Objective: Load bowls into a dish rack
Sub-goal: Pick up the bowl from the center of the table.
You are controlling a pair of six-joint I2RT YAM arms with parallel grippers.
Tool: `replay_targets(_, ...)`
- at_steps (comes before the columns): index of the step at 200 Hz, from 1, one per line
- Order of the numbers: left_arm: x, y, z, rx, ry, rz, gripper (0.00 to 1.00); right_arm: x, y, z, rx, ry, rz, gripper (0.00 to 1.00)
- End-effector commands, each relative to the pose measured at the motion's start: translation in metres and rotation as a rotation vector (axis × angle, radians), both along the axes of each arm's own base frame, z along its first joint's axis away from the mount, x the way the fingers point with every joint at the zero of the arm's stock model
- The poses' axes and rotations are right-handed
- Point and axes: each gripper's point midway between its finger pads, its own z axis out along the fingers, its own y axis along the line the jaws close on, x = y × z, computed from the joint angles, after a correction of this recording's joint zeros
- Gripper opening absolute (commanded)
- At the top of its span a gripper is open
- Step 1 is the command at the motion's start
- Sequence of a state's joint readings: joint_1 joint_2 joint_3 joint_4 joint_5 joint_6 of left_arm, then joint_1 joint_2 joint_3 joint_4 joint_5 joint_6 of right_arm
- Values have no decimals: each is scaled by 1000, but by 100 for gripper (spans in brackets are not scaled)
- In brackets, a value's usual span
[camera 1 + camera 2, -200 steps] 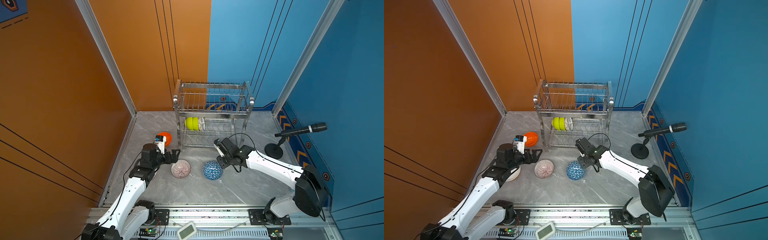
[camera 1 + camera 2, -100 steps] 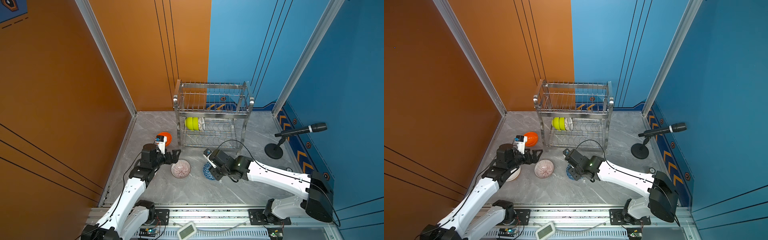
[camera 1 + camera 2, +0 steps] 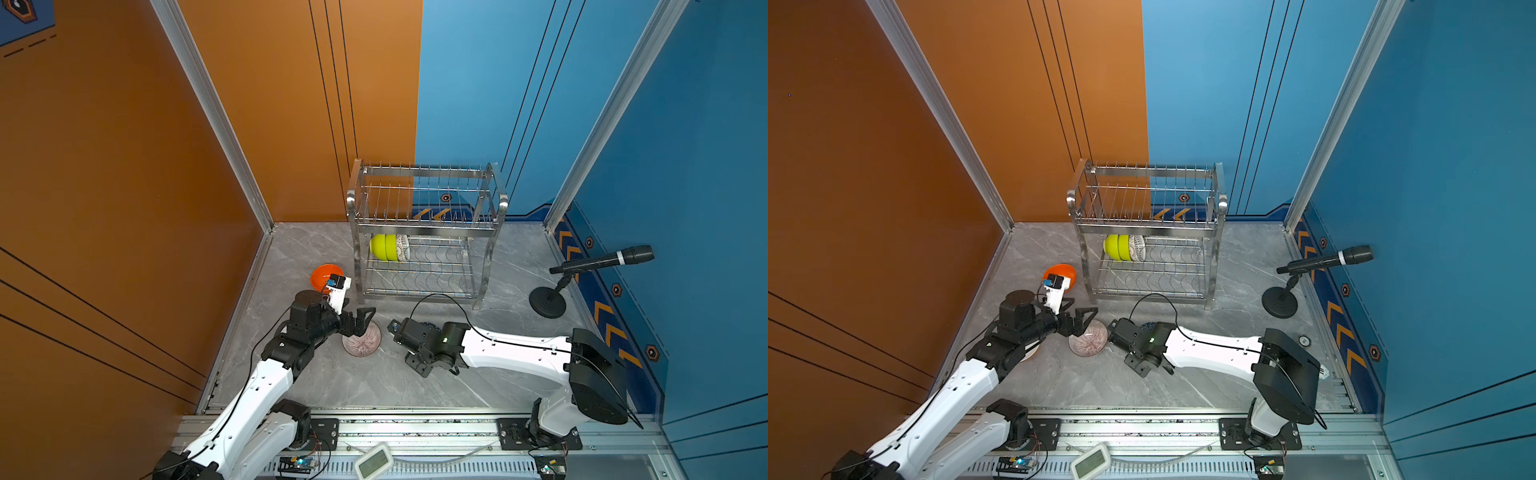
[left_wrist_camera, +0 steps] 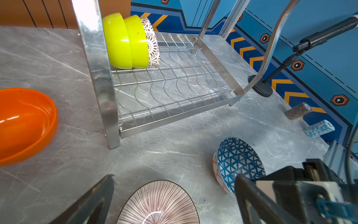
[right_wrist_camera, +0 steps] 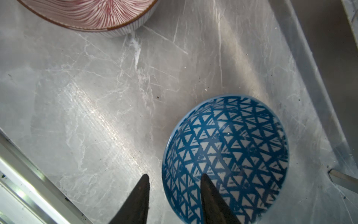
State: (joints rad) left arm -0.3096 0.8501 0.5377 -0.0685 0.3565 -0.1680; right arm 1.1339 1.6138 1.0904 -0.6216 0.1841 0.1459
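My right pincer (image 5: 174, 176) stands part open and holds nothing. It straddles the near wall of the blue bowl (image 5: 232, 155): one finger (image 5: 211, 199) is inside the bowl and the other is outside. A strip of bare table (image 5: 87, 116) shows between the outer finger and the rim. The rim passes crosswise between the jaws, so closing should pinch the wall.

The blue bowl sits on the table near the striped bowl (image 3: 363, 347), in front of the dish rack (image 3: 424, 227). In the left wrist view it looks tipped; I cannot confirm this.

My left pincer (image 3: 360, 321) is wide open and empty, over the striped bowl. The right arm is the nearer one to the blue bowl.

The rack's lower shelf lies beyond the right pincer, away from my base. Its free slots are beside three bowls (image 4: 126, 42) standing there.
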Motion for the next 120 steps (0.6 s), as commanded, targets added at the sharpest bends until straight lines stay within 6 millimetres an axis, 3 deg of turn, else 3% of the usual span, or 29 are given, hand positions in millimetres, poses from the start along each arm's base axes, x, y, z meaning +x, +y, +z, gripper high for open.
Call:
replay_targets(1, -6, -5, 4, 19, -58, -48, 98, 2, -3, -2, -60, -19, 21, 42)
replay_targets(66, -2, 2, 0, 44, -61, -7, 98, 3, -1, -18, -112, -12, 38, 32)
replay_targets(120, 9, 22, 0, 49, -55, 105, 98, 6, -2, -18, -126, -26, 50, 15)
